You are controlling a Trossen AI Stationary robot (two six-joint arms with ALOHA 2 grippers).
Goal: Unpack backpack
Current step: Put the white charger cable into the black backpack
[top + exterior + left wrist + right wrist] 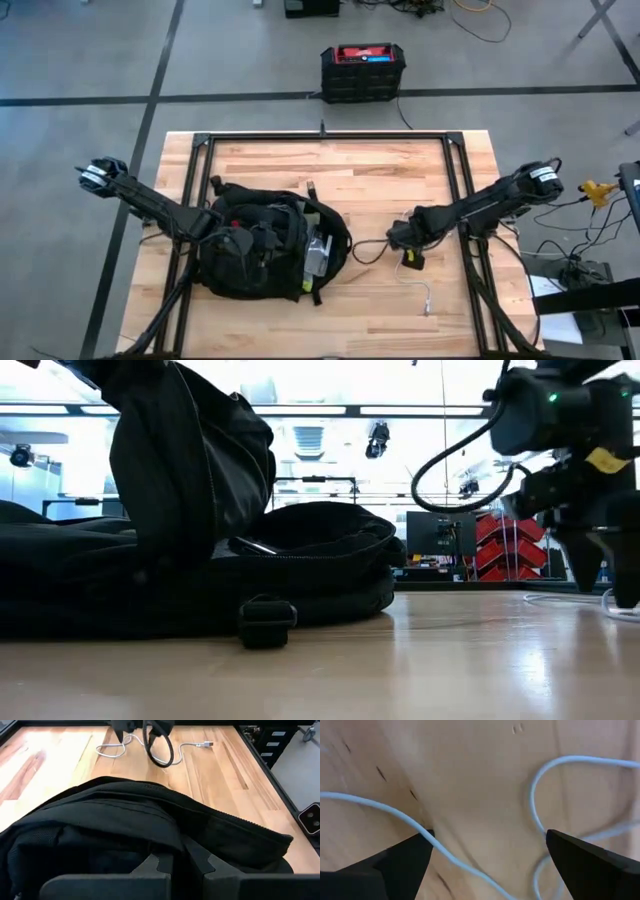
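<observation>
The right gripper (485,855) hangs low over the table (380,170) with its fingers spread wide and nothing between them, a white cable (470,865) running loose on the wood beneath. The risk here, as I judge it, is that a finger catches a loop of that cable as the arm lifts and drags it off toward the table's right edge, or pulls it back toward the backpack (265,245). The right arm reaches in from the right edge, its wrist pointing down near the table's middle.

The left gripper (228,240) sits on top of the backpack; its fingers (150,865) look closed together on the black fabric, though what they actually pinch I cannot tell. If that grip slips, the opening could flop shut. The left arm stretches in from the left edge. The backpack lies flat near the table's front left, well apart from the right gripper.
</observation>
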